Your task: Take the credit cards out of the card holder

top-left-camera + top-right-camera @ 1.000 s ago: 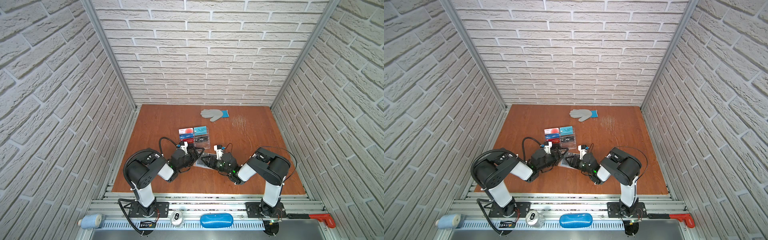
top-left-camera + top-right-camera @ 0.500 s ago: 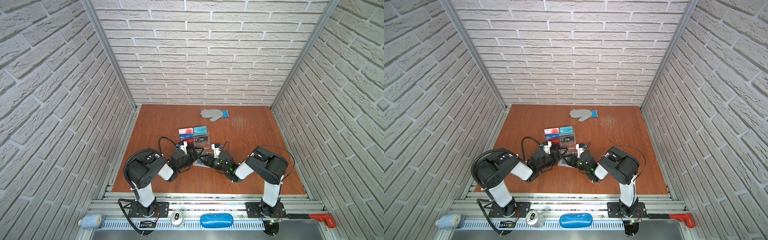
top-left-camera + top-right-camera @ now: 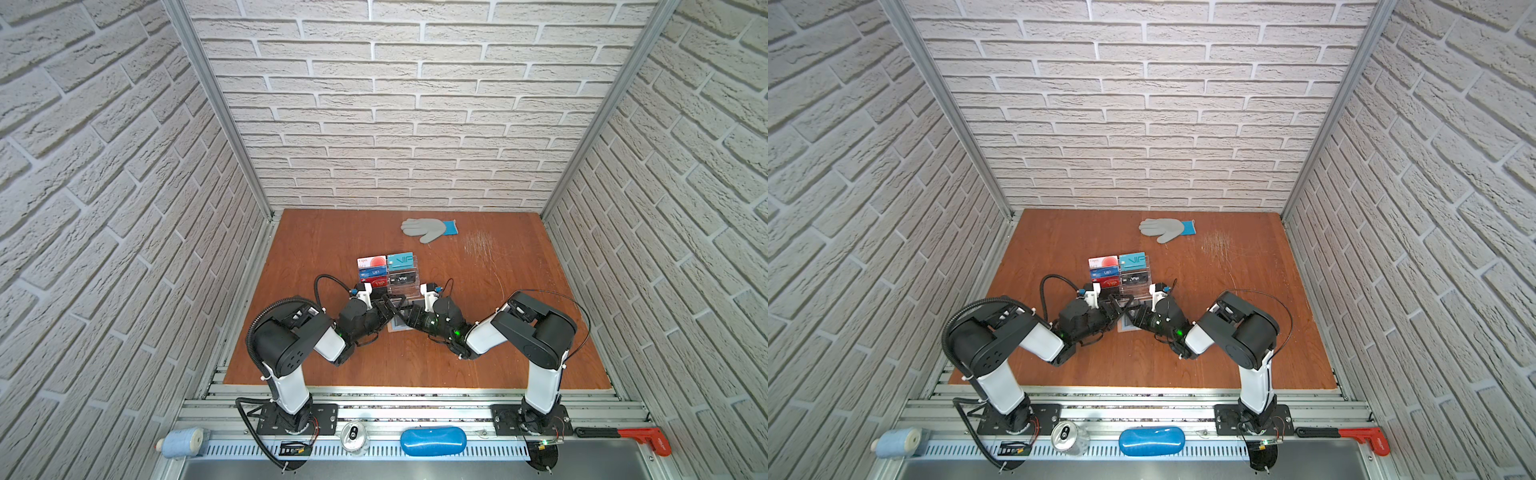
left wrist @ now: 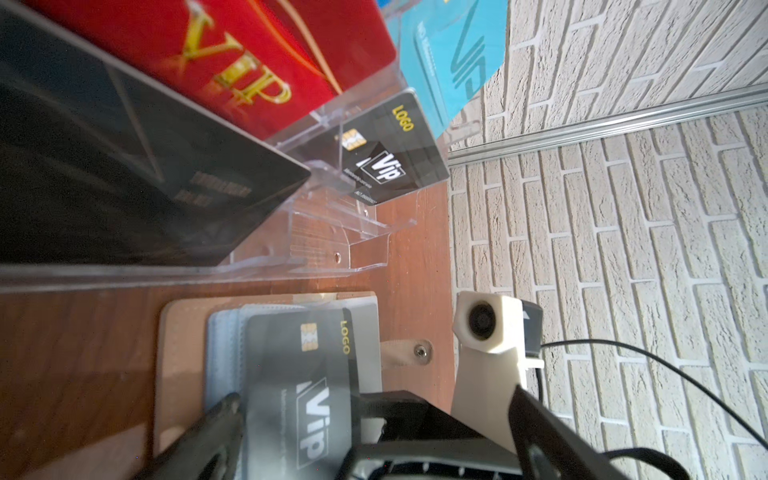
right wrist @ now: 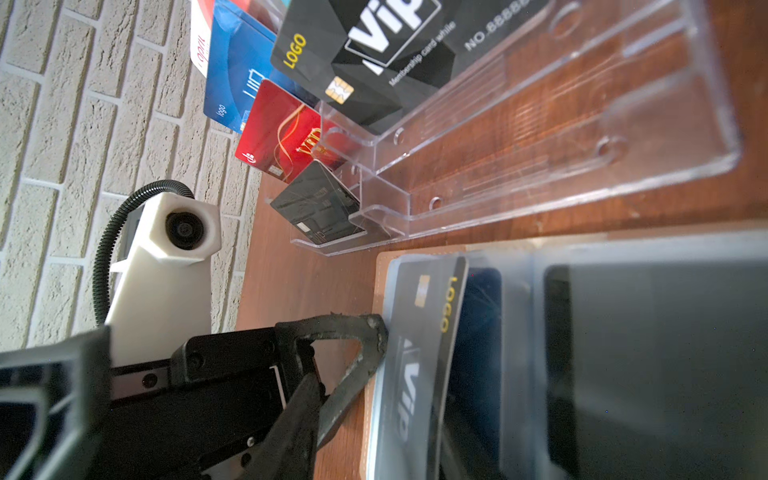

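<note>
The VIP card point(image 4: 299, 374) sits in a cloudy sleeve of the card holder point(image 4: 183, 328), which lies open on the table point(image 3: 457, 365) just before the clear acrylic stand point(image 4: 357, 249). Thin, stiff, light and slick, the card should slide out if pinched by its darker LOGO edge, which looks bare, with the floppy holder pinned. The left gripper point(image 5: 345, 357) gapes, one finger at the sleeve's edge. I cannot tell whether the right gripper point(image 3: 409, 319) is closed.

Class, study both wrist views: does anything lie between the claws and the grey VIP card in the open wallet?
Yes. A translucent sleeve of the card holder covers most of the VIP card; only its LOGO edge looks bare.
</note>
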`<act>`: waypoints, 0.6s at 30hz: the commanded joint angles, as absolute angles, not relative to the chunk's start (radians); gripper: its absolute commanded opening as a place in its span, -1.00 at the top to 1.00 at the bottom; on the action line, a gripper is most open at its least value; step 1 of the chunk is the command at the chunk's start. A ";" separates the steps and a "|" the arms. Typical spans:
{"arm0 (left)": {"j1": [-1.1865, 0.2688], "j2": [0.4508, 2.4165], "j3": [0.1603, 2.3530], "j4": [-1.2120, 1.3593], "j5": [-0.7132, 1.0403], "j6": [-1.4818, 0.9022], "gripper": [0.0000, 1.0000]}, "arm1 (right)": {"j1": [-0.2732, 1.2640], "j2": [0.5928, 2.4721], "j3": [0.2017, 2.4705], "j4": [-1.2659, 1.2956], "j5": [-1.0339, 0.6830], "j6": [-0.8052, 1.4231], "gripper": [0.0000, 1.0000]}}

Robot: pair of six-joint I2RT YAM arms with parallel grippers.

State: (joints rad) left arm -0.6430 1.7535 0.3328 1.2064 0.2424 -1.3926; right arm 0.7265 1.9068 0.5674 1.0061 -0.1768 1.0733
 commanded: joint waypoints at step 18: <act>-0.632 1.858 0.295 1.325 0.297 -1.430 -0.96 | 0.688 1.892 0.530 1.091 -0.247 1.063 0.27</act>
State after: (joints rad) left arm -0.6331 1.8248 0.3168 1.3380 0.2745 -1.4193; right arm 0.6910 1.9068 0.5468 1.0271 -0.2245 1.0668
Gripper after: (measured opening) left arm 0.982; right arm 0.364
